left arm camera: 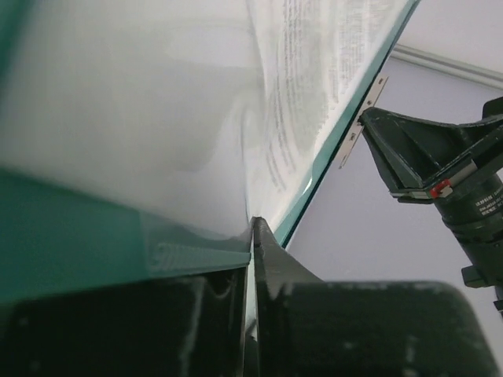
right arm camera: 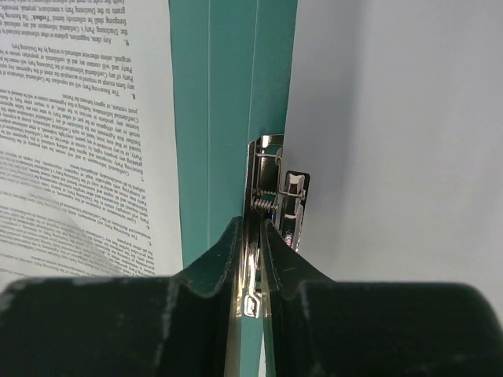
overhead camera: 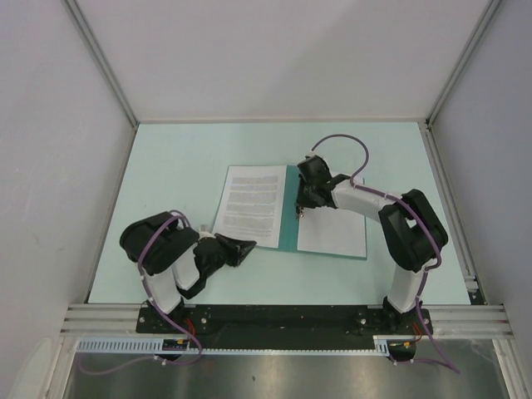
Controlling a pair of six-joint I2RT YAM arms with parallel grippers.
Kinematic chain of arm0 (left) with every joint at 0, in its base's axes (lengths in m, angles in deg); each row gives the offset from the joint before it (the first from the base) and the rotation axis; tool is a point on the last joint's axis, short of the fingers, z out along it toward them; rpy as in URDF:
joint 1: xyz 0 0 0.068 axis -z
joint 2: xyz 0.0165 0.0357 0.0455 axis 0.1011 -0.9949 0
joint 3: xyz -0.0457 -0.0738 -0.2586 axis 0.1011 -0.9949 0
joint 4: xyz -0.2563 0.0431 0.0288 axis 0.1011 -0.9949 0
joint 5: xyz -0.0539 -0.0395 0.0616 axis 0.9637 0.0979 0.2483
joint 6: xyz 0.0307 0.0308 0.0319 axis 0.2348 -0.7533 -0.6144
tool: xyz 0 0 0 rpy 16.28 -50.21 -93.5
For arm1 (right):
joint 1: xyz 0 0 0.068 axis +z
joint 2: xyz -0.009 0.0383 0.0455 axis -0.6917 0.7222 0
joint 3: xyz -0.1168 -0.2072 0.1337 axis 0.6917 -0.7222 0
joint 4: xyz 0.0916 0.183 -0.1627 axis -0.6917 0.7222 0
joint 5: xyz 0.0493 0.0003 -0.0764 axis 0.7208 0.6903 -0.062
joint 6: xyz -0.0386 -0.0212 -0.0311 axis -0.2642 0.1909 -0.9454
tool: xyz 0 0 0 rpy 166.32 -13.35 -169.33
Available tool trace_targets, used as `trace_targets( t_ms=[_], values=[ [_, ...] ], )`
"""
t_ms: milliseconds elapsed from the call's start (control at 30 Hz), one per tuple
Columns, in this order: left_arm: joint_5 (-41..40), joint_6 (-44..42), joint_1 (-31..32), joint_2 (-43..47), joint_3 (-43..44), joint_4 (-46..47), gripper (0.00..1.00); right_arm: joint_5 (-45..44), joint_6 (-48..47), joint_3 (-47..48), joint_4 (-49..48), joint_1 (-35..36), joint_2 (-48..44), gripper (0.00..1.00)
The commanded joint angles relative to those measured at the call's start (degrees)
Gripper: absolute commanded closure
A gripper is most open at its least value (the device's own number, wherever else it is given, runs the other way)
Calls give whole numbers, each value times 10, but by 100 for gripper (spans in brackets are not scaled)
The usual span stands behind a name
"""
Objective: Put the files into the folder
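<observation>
At the folder (overhead camera: pixel 289 226) spine, right fingers (right arm camera: pixel 211 271) pinch the clip (right arm camera: pixel 273 188).

Folder (right arm camera: pixel 212 118): thin teal card, smooth, satin sheen along the creases. Printed sheet (overhead camera: pixel 249 204): plain white paper, matt, black ink. Blank sheet (overhead camera: pixel 332 237): same matt white paper. Clip (right arm camera: pixel 271 200): bright metal, polished, mirror glints, small coiled wire spring. Left gripper (left arm camera: pixel 251 243) and right gripper (right arm camera: pixel 251 228): dark green hard plastic, semi-gloss, looks scuffed and pale-flecked at the edges. Tabletop (overhead camera: pixel 183 166): pale mint, smooth, matt. Rails (overhead camera: pixel 100 318): bare silver metal, ribbed, dull sheen.
</observation>
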Motion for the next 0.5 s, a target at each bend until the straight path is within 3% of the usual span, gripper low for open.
trace_targets(
  t_ms=[0,167,233,267,333,367,400,467],
  values=[
    [-19,-133,-25,40,-42,206,99,10,-10,24,-28,3,0,100],
    [-4,-220,-28,149,-25,91,100,30,-14,25,-40,3,9,100],
    [-4,-249,-28,198,4,-10,100,50,-18,25,-45,2,9,100],
    [-8,-287,-28,253,11,-47,100,56,-18,25,-45,0,9,96],
    [-25,-363,-27,315,51,-218,100,66,-25,25,-42,-3,7,84],
    [-38,-396,-21,375,67,-273,100,70,-26,25,-38,-4,4,71],
    [-49,-427,-16,399,82,-366,100,70,-30,24,-29,-8,-1,64],
    [-77,-521,-7,446,129,-439,100,65,-35,25,-12,-11,-20,48]
  ],
)
